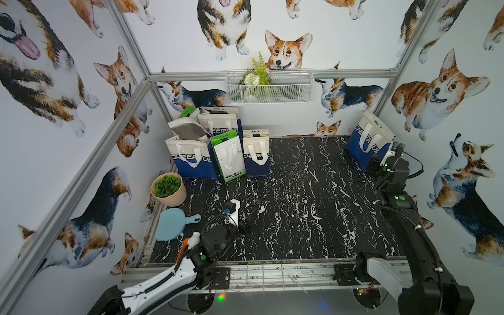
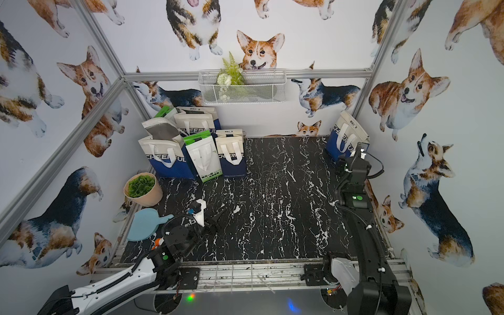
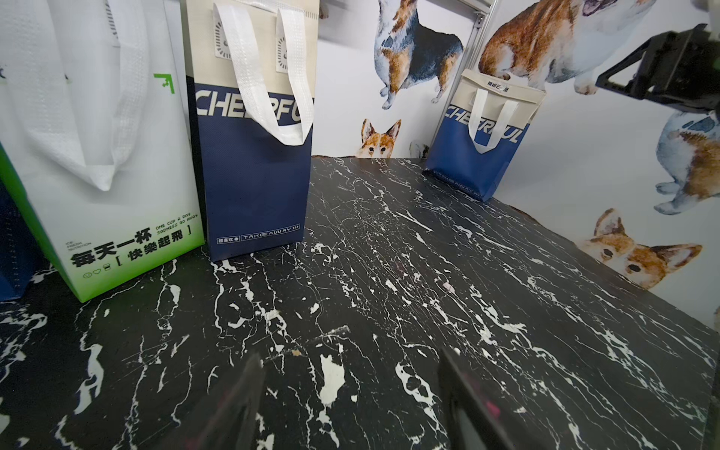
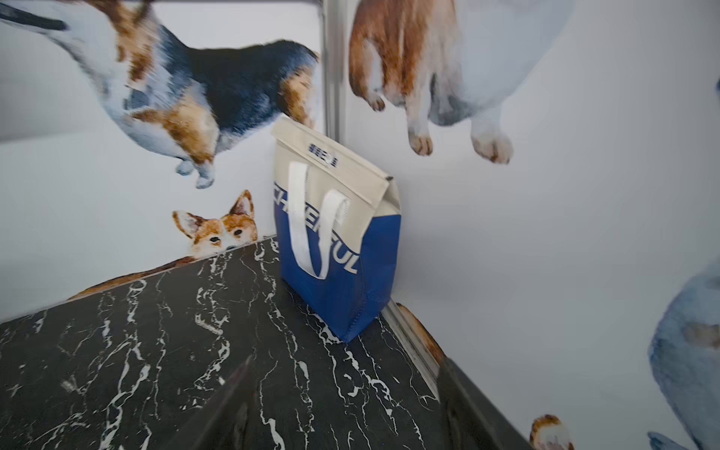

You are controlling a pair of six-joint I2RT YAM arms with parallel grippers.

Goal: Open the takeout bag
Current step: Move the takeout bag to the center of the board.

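A blue and cream takeout bag (image 1: 368,141) (image 2: 345,136) stands in the far right corner, leaning towards the right wall. Its top is folded flat and its white handles hang down the front; it also shows in the right wrist view (image 4: 335,233) and the left wrist view (image 3: 483,132). My right gripper (image 1: 373,165) (image 4: 343,389) hovers high in front of the bag, open, with only bare tabletop between its fingers. Near the front left, my left gripper (image 1: 245,221) (image 3: 350,389) sits low over the table, open and holding nothing.
Several other bags (image 1: 218,147) cluster at the back left. A potted plant (image 1: 167,188), a blue paddle-shaped board (image 1: 171,223) and a white bottle (image 1: 192,239) line the left edge. A wire basket (image 1: 289,90) hangs on the back wall.
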